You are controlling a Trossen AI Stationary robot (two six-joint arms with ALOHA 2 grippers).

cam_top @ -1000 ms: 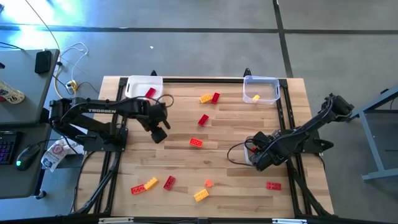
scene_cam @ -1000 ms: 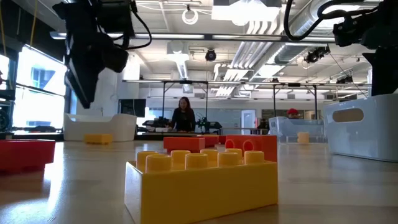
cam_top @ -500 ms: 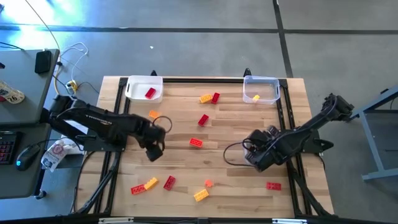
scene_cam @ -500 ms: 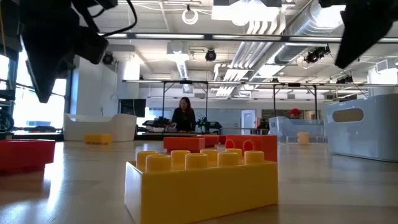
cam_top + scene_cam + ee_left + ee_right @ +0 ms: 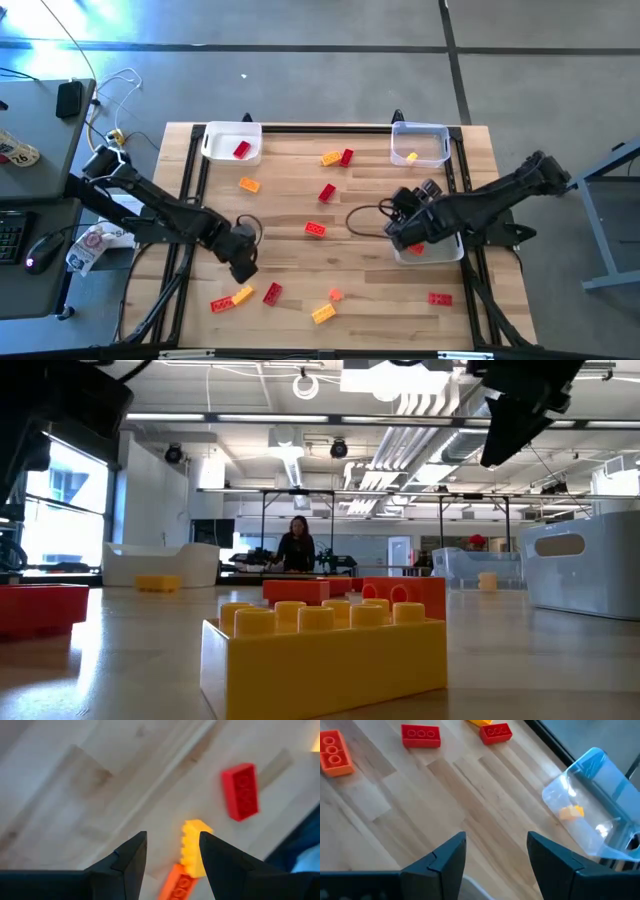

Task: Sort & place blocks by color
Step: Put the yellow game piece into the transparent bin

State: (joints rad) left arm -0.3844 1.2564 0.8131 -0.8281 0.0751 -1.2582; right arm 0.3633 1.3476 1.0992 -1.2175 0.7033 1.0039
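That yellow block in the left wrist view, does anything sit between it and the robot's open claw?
Nothing visible does. The left gripper is open above bare wood, and the yellow block shows in the gap just ahead of its fingertips. An orange block touches its end, and a red block lies off to one side, apart.

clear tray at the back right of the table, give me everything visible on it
The clear tray is a small rectangular bin of see-through, glossy plastic with rounded corners and upright walls. It sits flat on the wooden table at its back right corner, beside the dark frame rail. One small yellow block lies inside on its floor. No gripper touches it; the right gripper, fingers open and empty, hovers nearer the table's middle.
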